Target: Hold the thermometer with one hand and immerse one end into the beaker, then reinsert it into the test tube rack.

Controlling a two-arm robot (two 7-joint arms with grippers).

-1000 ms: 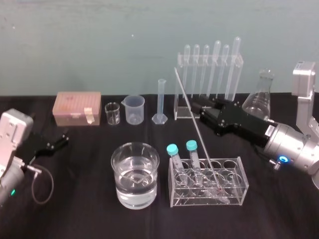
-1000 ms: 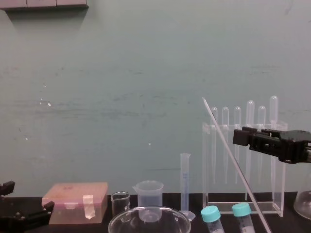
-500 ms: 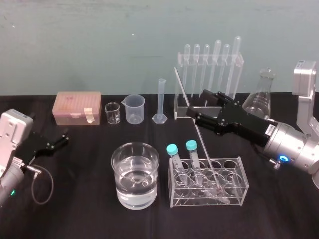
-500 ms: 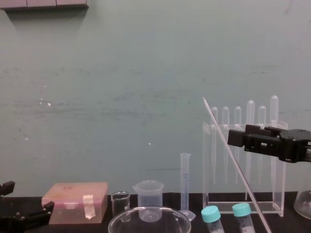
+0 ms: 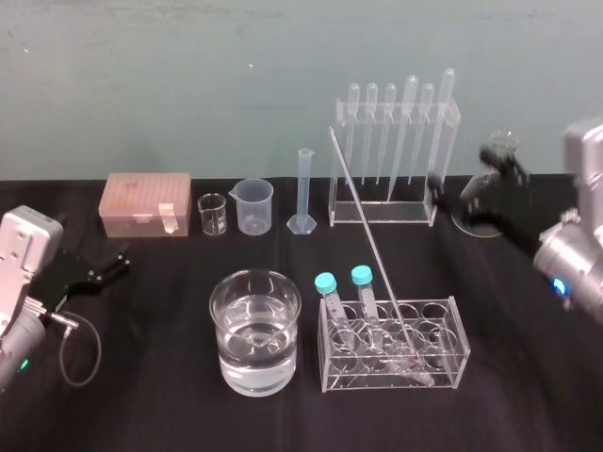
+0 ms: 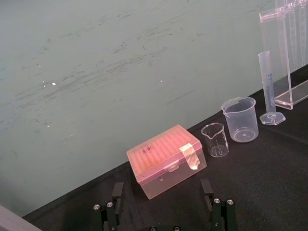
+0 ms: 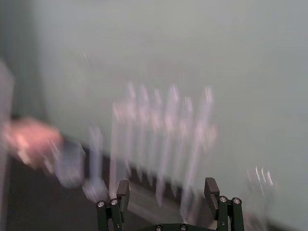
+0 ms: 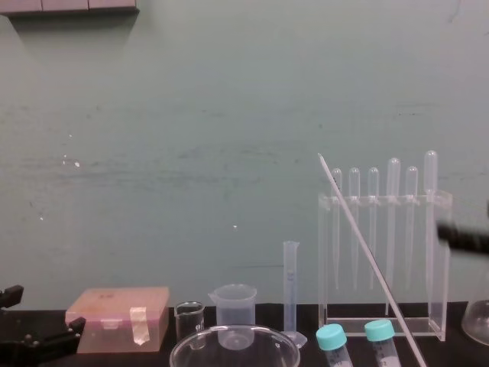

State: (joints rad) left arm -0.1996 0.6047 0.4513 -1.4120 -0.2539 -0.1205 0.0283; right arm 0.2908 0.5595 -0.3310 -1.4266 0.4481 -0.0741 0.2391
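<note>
Right of the beaker (image 5: 255, 330), the thermometer (image 5: 370, 240) leans untouched in the low rack (image 5: 377, 379).
Right gripper (image 7: 166, 191) hangs right of the test tube rack (image 5: 382, 215), jaws wide and empty; left gripper (image 6: 162, 192) is parked far left, also wide.

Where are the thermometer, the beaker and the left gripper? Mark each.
thermometer (image 5: 369, 240), head view, middle of the rod.
beaker (image 5: 254, 377), head view, front glass wall.
left gripper (image 5: 121, 259), head view, midway between its fingertips.

Back row, 10 to 12 o'clock: pink tip box (image 5: 148, 202), sm. glass beaker (image 5: 213, 215), plastic spouted beaker (image 5: 254, 207), grad. cylinder (image 5: 303, 193), all apart. 2 teal-capped tubes (image 5: 326, 282) at 5 o'clock, tilted.
</note>
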